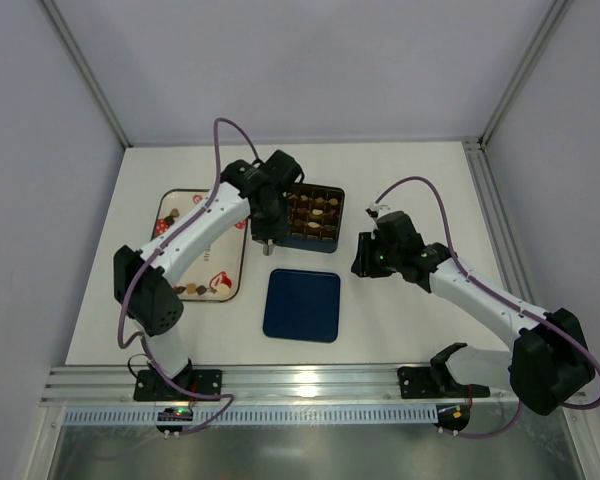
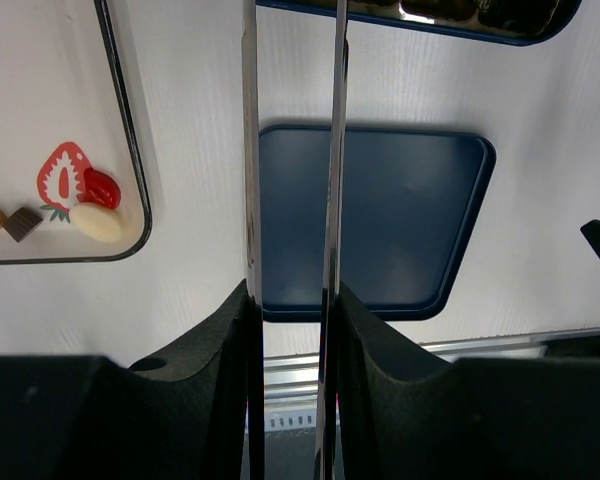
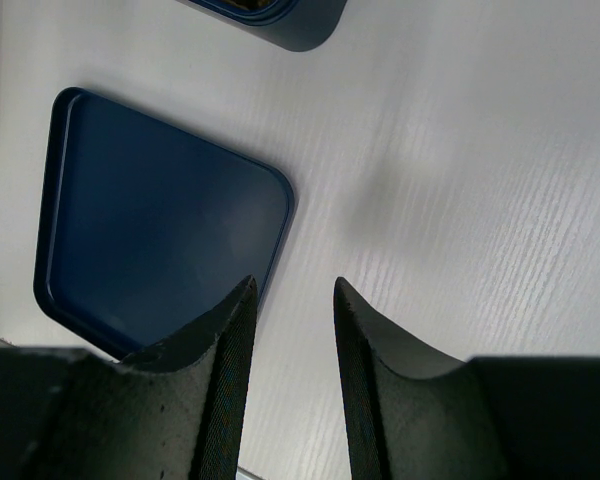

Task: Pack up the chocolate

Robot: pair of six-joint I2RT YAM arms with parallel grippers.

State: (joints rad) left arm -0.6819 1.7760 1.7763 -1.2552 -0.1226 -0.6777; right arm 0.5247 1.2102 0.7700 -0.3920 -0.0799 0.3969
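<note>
Several chocolate pieces (image 1: 315, 214) sit in the grid of the dark-blue box (image 1: 337, 238). More small pieces (image 1: 187, 290) lie on the strawberry-print tray (image 1: 232, 262). In the left wrist view a tan piece (image 2: 97, 224) and a dark piece (image 2: 22, 222) lie at the tray's corner. My left gripper (image 1: 268, 232) is at the box's left edge, shut on long metal tweezers (image 2: 248, 150). Their blades stand apart and their tips are out of view. My right gripper (image 1: 363, 258) is open and empty above bare table, right of the blue lid (image 1: 302, 305).
The flat blue lid (image 2: 400, 220) lies in front of the box; it also shows in the right wrist view (image 3: 150, 220). An aluminium rail (image 1: 310, 380) runs along the near edge. Enclosure walls and posts stand at the back and sides.
</note>
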